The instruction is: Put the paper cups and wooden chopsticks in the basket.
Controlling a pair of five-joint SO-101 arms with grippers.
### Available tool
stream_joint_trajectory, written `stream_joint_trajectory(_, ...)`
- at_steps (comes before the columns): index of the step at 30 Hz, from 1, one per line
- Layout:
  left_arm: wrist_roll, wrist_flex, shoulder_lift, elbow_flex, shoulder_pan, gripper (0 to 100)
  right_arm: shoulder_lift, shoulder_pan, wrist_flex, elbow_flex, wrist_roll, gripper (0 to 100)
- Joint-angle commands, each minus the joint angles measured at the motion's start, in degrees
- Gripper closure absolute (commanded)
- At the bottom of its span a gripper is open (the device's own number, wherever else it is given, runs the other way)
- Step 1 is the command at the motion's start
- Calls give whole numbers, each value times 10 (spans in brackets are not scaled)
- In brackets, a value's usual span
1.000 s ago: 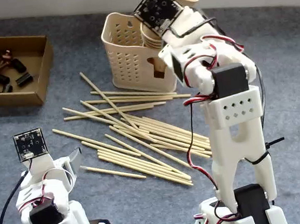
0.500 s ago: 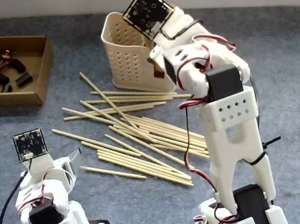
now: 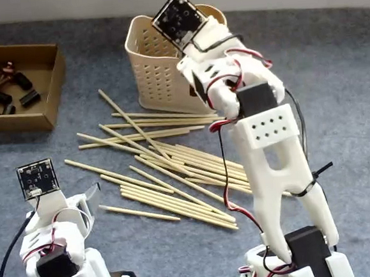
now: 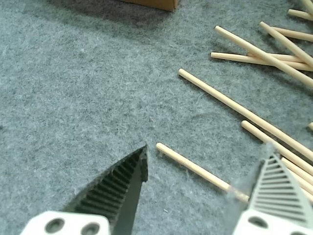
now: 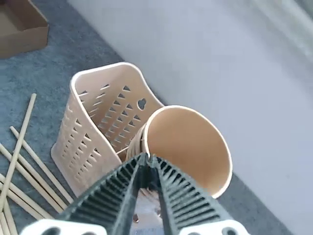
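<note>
Many chopsticks (image 3: 193, 166) litter the table (image 3: 347, 87), none in the basket (image 5: 93, 122); your right gripper (image 5: 147, 157) pinches the cups (image 5: 190, 147) at its rim, your left gripper (image 4: 205, 149) gapes wide

Upper left of the high view, there's an open brown cardboard box (image 3: 17, 121) sitting flat on the table. Inside it, a jumble of small parts (image 3: 4, 85), some black and stubby, some copper-red, bunched toward the box's left side. What they are is too small to tell. Underneath everything runs a grey felt-like cover (image 3: 355, 99), fuzzy and evenly spread. Along the top edge of the frame, a pale wall (image 3: 65, 5) meets the cover. In the right wrist view that wall (image 5: 220, 58) fills the upper right, with the box (image 5: 19, 34) at upper left.
</note>
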Motion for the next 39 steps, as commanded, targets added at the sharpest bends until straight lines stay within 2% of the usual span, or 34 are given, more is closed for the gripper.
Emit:
stream_joint_trajectory(1,-4,-2,-5,-2,-4,668,-3,12,-71,65,-6,981)
stream_joint_trajectory(7,-4,-2,-5,-1,-4,668,-10,22,-111,159,-6,981)
stream_joint_trajectory(11,-4,-2,-5,-1,-4,668,-15,24,-110,160,-6,982)
stream_joint_trajectory(19,-4,-2,-5,-1,-4,668,-116,10,-114,142,-20,982)
stream_joint_trajectory(23,-4,-2,-5,-1,-4,668,-150,10,-156,143,-22,982)
stream_joint_trajectory(30,-4,-2,-5,-1,-4,668,-142,12,-263,160,-20,982)
stream_joint_trajectory(39,-4,-2,-5,-1,-4,668,-36,22,-271,176,-21,982)
